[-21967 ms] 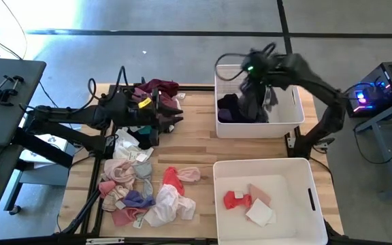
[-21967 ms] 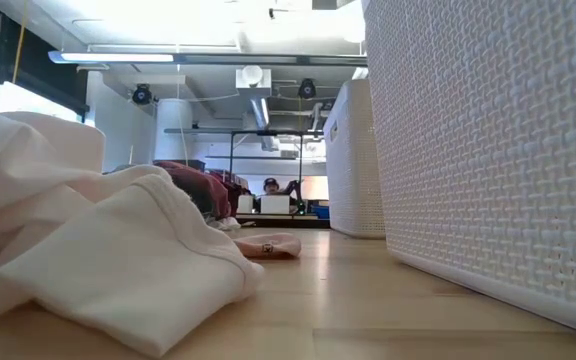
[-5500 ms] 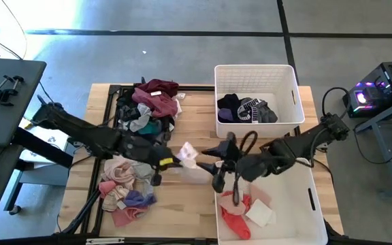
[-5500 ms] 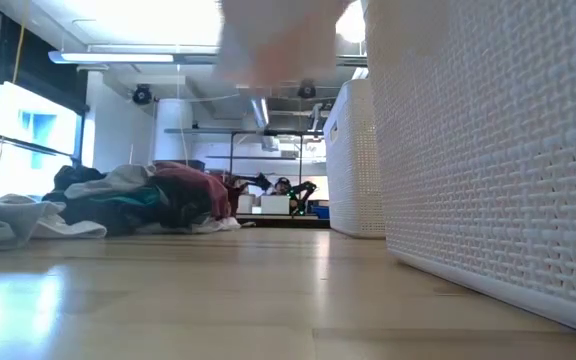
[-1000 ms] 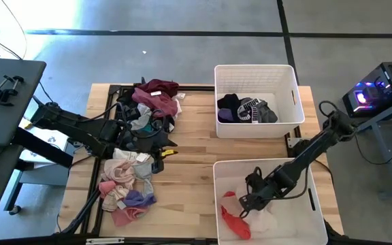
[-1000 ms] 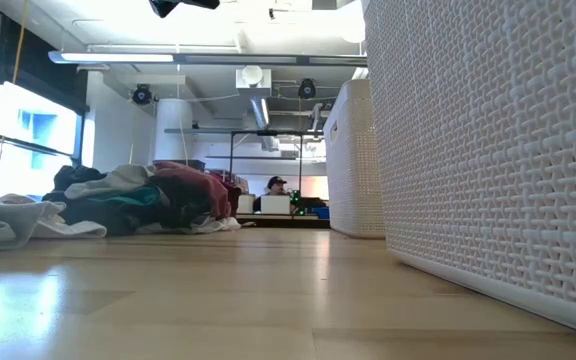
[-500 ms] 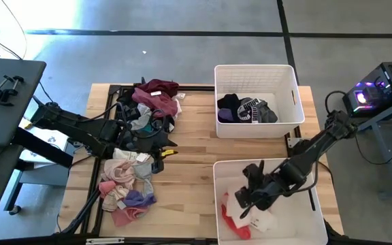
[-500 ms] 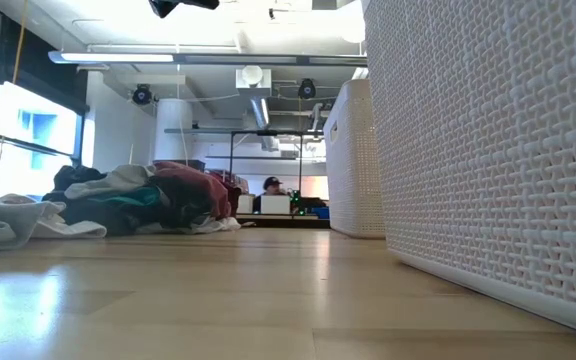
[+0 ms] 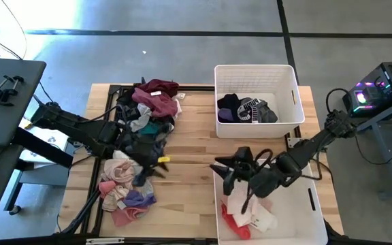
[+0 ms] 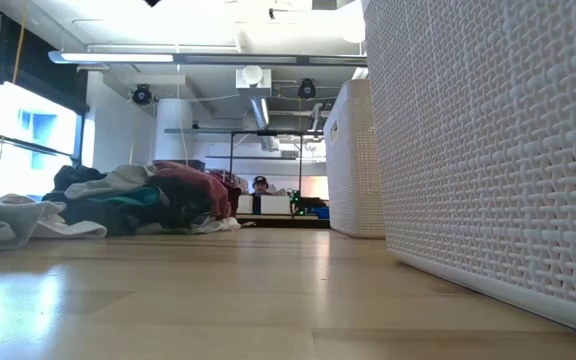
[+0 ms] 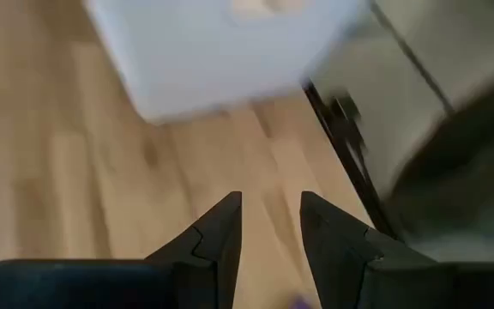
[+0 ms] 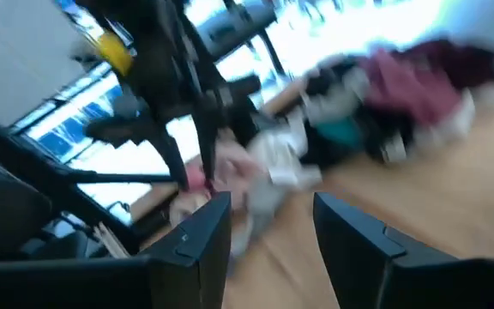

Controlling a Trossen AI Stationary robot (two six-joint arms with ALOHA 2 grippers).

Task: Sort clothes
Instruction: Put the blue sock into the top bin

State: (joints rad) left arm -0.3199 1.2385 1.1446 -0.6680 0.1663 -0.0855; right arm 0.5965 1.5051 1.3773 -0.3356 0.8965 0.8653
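Observation:
The clothes lie in two heaps at the table's left. A dark heap (image 9: 152,109) of maroon, black and teal is on the far side, and a light heap (image 9: 124,187) of pink, white and purple is on the near side. Both also show in the low view, the dark heap (image 10: 143,200) and the light heap (image 10: 8,225). My left gripper (image 9: 152,170) is open and empty, just right of the light heap, over bare wood (image 11: 268,227). My right gripper (image 9: 222,171) is open and empty (image 12: 273,232), above the near bin's far left corner.
The far white bin (image 9: 256,70) holds dark and striped garments. The near white bin (image 9: 298,167) holds red, white and pink ones (image 9: 247,214). Bare wood lies between the heaps and the bins. A black metal frame (image 9: 104,88) runs along the table's left and far edges.
My right gripper has gone from over the far bin to above the near bin's far left corner, with nothing between its fingers; light garments stay in the bin. My left gripper has swung from beside the dark heap toward the table's near edge, next to the light heap.

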